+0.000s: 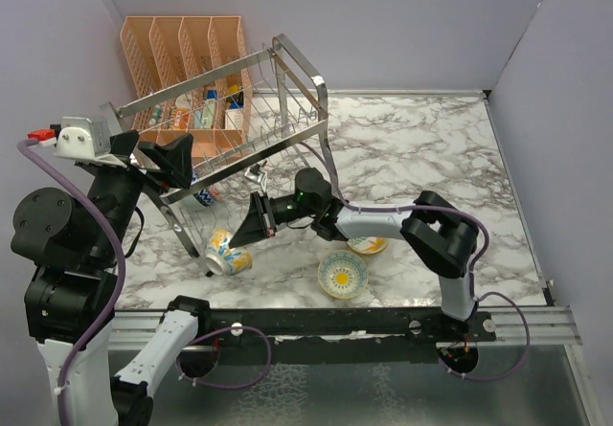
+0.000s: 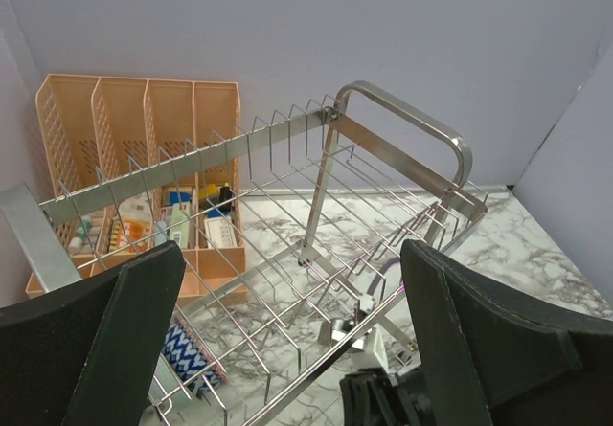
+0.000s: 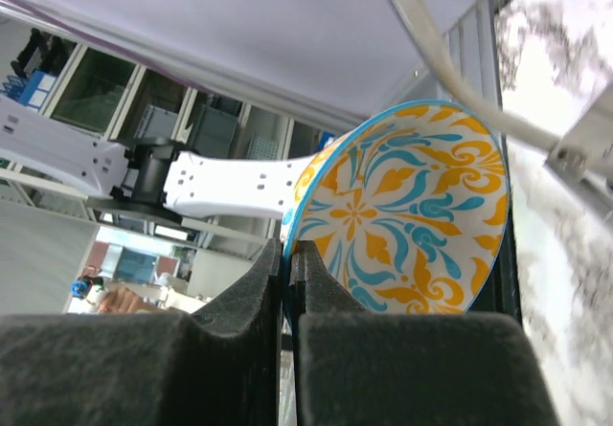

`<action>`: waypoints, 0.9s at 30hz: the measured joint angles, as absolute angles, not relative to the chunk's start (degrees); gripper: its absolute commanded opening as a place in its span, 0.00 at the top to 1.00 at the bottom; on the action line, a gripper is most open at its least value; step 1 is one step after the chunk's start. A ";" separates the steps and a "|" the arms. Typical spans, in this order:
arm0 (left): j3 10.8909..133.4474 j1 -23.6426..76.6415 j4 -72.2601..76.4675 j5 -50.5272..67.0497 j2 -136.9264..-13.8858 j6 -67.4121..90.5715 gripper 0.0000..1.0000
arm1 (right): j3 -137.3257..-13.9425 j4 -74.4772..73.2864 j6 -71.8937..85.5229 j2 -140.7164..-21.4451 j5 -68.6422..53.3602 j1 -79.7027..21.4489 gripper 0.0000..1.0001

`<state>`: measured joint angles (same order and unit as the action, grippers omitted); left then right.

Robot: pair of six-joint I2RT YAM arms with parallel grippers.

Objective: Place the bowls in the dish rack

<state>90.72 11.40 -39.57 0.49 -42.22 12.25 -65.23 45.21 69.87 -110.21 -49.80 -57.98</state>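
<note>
The chrome wire dish rack (image 1: 239,110) stands tilted at the back left and fills the left wrist view (image 2: 287,139). My right gripper (image 1: 251,221) reaches left to the rack's front lower edge and is shut on the rim of a floral bowl (image 1: 228,253). In the right wrist view the gripper (image 3: 290,254) pinches that bowl (image 3: 412,215), which shows its orange and blue pattern. A second patterned bowl (image 1: 342,275) lies on the table near the front. A third bowl (image 1: 368,245) is half hidden under my right arm. My left gripper (image 1: 168,158) is open at the rack's left end (image 2: 292,292).
A peach-orange mesh organiser (image 1: 187,72) with small items stands behind the rack against the back wall and also shows in the left wrist view (image 2: 134,129). A blue patterned bowl sits on the rack's lower tier. Walls close the left, back and right sides.
</note>
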 measured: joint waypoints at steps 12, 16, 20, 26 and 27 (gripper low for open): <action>91.29 11.40 -39.57 1.02 -42.37 12.21 0.01 | -83.13 46.39 73.36 -123.35 -52.88 -51.44 0.99; 91.29 11.40 -39.57 1.08 -42.74 12.19 0.01 | -88.25 46.39 74.91 -127.87 -53.49 -49.76 0.99; 91.46 11.40 -39.57 1.10 -43.33 12.05 0.01 | -92.92 46.33 75.24 -131.22 -53.52 -48.29 0.99; 91.50 11.40 -39.57 1.10 -43.68 11.86 0.01 | -95.20 48.49 75.88 -132.55 -52.97 -47.11 0.99; 91.50 11.40 -39.57 1.10 -43.70 11.84 0.01 | -95.31 48.90 75.99 -132.60 -52.62 -47.07 0.99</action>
<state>91.50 11.40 -39.57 1.10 -43.70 11.84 -95.31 48.90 75.99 -132.60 -52.62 -47.07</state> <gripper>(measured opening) 0.992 0.031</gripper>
